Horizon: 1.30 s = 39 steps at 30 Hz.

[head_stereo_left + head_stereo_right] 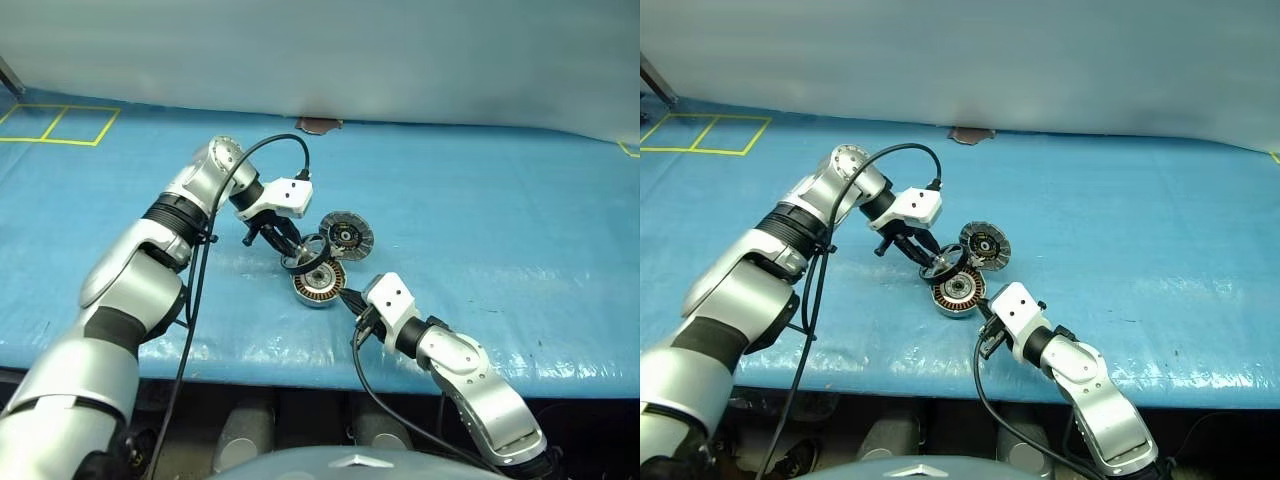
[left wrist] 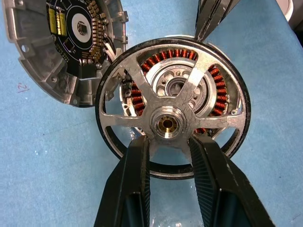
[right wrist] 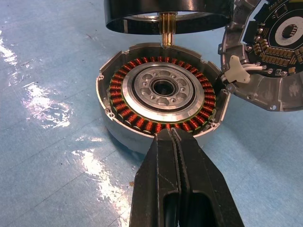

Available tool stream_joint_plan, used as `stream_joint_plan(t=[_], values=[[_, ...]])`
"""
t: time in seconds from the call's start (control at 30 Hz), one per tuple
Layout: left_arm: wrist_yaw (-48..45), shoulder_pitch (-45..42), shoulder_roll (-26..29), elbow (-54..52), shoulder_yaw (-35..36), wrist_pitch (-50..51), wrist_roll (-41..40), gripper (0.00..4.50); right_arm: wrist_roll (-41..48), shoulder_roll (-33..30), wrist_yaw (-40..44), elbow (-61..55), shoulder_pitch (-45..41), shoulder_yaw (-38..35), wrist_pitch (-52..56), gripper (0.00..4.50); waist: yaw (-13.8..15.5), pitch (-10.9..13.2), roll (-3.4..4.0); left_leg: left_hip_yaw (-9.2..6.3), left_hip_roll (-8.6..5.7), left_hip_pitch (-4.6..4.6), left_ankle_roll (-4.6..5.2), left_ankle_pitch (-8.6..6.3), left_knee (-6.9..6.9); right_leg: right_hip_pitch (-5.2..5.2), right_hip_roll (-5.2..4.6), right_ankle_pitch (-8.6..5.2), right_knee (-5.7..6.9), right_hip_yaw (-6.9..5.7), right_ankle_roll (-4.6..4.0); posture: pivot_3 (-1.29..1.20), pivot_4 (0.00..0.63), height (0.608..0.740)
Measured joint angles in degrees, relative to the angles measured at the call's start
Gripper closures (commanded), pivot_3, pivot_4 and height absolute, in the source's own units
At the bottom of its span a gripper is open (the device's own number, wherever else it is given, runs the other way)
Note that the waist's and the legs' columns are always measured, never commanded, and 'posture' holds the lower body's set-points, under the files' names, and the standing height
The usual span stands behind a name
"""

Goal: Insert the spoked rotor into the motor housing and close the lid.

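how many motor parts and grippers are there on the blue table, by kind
spoked rotor: 1, held above the housing by the left gripper
motor housing: 1, its rim touched by the shut right gripper
lid: 1, open beside the housing
grippers: 2
total: 5

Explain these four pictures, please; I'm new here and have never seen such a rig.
A humanoid robot works at a table with a blue cover. Two pictures look down from its head; two look along its wrists. The round silver-grey motor housing with coppery windings lies on the cover, its grey lid swung open beside it. The left gripper holds the dark-rimmed rotor with silvery spokes by one spoke, above the housing, not yet inserted. The right gripper, shut, presses at the housing's rim.
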Motion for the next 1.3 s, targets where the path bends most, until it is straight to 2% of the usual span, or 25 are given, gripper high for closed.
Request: stream_joint_plan(t=[0.63, 1.07, 1.3], values=[[0.00, -0.02, 0.08, -0.39, -0.02, -0.82, -0.62, 3.58, -0.77, -0.38, 0.04, 0.00, 1.13, -0.14, -0.08, 4.47, -0.05, 0.00, 0.00, 0.00, 0.00, 0.00, 0.00, 0.00, 0.02, 0.01, 0.00, 0.00, 0.00, 0.00, 0.01, 0.00, 0.150, 0.740], [0.00, 0.32, 2.72, -1.20, -0.01, -0.72, -0.58, 3.58, -0.79, -0.50, 0.23, 0.08, 0.18, -0.22, -0.05, 4.47, -0.02, 0.00, 0.00, 0.00, 0.00, 0.00, 0.00, 0.00, 0.03, 0.01, 0.00, 0.00, 0.00, 0.00, 0.01, 0.00, 0.150, 0.740], [0.00, 1.35, 3.95, -5.33, -0.01, 0.33, -2.44, 3.58, -1.03, -1.10, 0.48, -0.24, 0.04, -0.15, 0.36, 4.47, -0.01, 0.00, 0.00, 0.00, 0.00, 0.00, 0.00, 0.00, 0.05, 0.02, 0.00, 0.01, 0.01, 0.00, 0.01, 0.00, 0.150, 0.740]])
